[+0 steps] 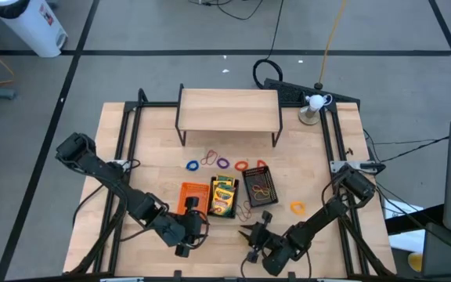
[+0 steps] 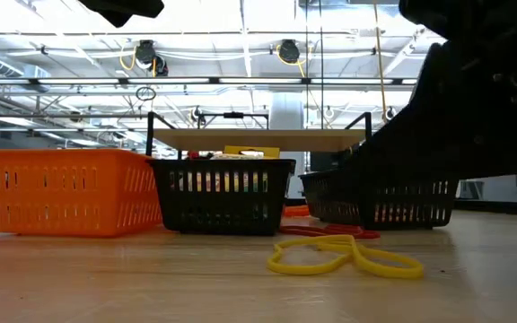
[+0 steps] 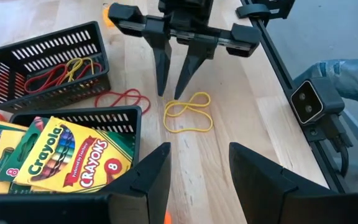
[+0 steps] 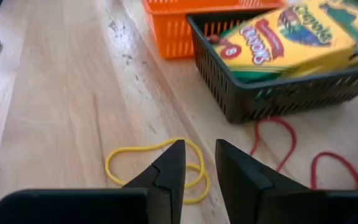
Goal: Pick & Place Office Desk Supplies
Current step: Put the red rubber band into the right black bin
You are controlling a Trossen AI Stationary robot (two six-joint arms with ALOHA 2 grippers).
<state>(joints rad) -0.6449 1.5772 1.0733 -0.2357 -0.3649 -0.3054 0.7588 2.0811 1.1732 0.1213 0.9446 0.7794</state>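
A yellow rubber-band loop (image 3: 188,113) (image 4: 151,163) (image 2: 344,256) lies flat on the table near its near edge. My right gripper (image 4: 199,146) (image 1: 255,233) hangs just over it, fingers slanting left, nearer level than upright, with a narrow gap, touching nothing that I can see. My left gripper (image 3: 199,152) (image 1: 196,227) is open and waits to the left, facing the band. The crayon boxes (image 3: 61,158) (image 4: 291,31) fill the middle black tray (image 1: 224,196). The orange tray (image 1: 193,196) stands to its left. The other black tray (image 3: 48,62) (image 1: 259,186) holds red and yellow bands.
A red band (image 3: 120,98) lies beside the crayon tray. Blue (image 1: 192,165), purple (image 1: 223,163) and orange (image 1: 242,166) bands lie farther back, and an orange one (image 1: 297,207) to the right. A wooden riser shelf (image 1: 229,106) stands at the far side. A person's leg (image 3: 347,74) shows beyond the right rail.
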